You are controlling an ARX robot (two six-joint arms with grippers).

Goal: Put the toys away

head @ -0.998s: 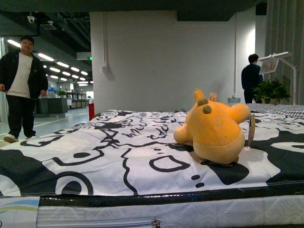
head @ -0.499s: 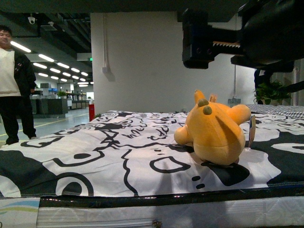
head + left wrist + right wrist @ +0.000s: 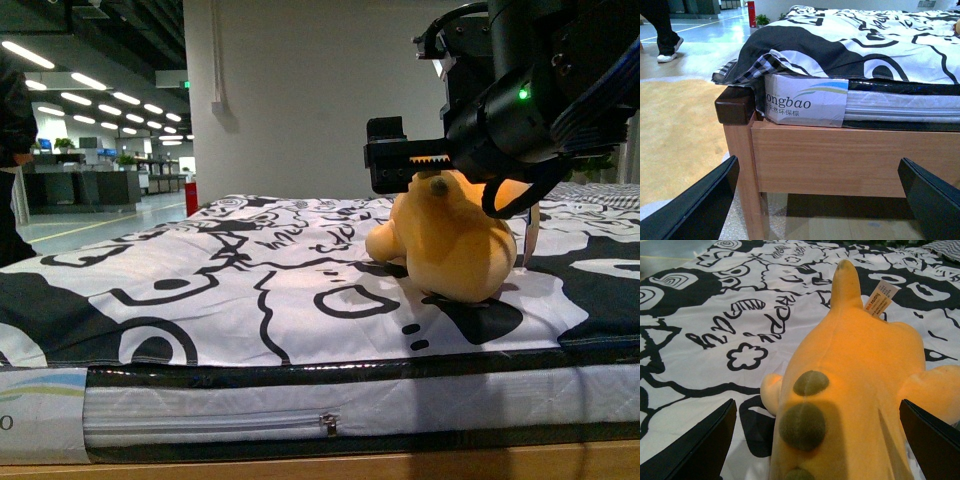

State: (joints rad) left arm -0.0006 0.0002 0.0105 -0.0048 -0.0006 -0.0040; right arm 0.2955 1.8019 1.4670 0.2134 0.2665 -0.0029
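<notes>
The orange-yellow plush toy (image 3: 450, 250) lies on the bed's black-and-white sheet (image 3: 250, 290), right of centre. In the right wrist view the plush (image 3: 860, 385) fills the frame, with brownish round spots and a paper tag (image 3: 881, 299). My right gripper (image 3: 430, 175) hangs just above and in front of the plush. It is open, and its fingers (image 3: 695, 450) stand wide on either side of the toy without touching it. My left gripper (image 3: 817, 200) is open and empty. It is low down, facing the bed's wooden frame (image 3: 840, 160), and is out of the front view.
The mattress side with a zipper (image 3: 328, 424) faces me. A dark wooden corner block (image 3: 735, 105) tops the bed leg. A person's legs (image 3: 662, 25) stand on the floor beyond, and a dark figure (image 3: 10, 150) is at the front view's left edge.
My right arm has come down into view and now hovers over the plush. The front view has tilted slightly down. The person has moved left, nearly out of frame.
</notes>
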